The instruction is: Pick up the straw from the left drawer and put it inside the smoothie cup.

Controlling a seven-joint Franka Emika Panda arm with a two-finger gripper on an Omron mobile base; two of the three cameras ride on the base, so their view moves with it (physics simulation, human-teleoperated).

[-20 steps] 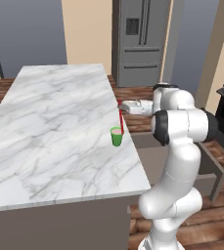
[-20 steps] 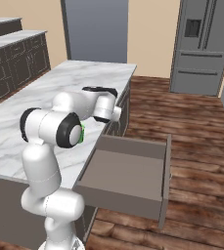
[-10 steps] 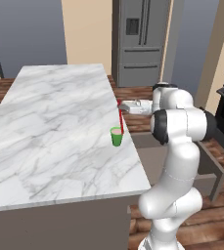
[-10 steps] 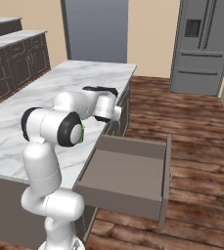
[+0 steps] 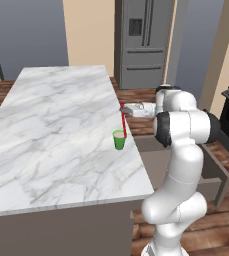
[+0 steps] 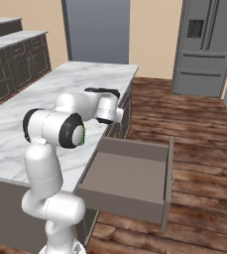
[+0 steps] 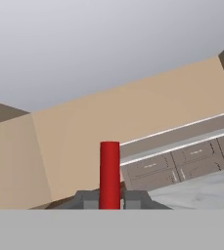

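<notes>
Already the thin straight red straw (image 5: 123, 120) is out of the wide grey-brown left drawer (image 6: 130, 174), which stands pulled open and looks bare inside in the right base view. In the left base view the straw stands nearly upright beside the small bright green smoothie cup (image 5: 119, 140) near the right edge of the white marble counter (image 5: 51, 130), its lower end just right of the cup's green rim — so the pick-up is done but the insertion is not yet made.

In the hand view the two dark fingers (image 7: 87, 200) sit close on either side of the red stick, closed down to its width and apparently gripping it; the gripper (image 7: 110, 201) looks out toward tan walls and distant cabinets, so the hand is turned sideways, with the straw's top end held at the wrist beside the counter's edge.

What seems left, by my reading: bring the straw's lower end over the cup's opening, lower it in and let it go, then draw the hand clear without tipping the cup.
</notes>
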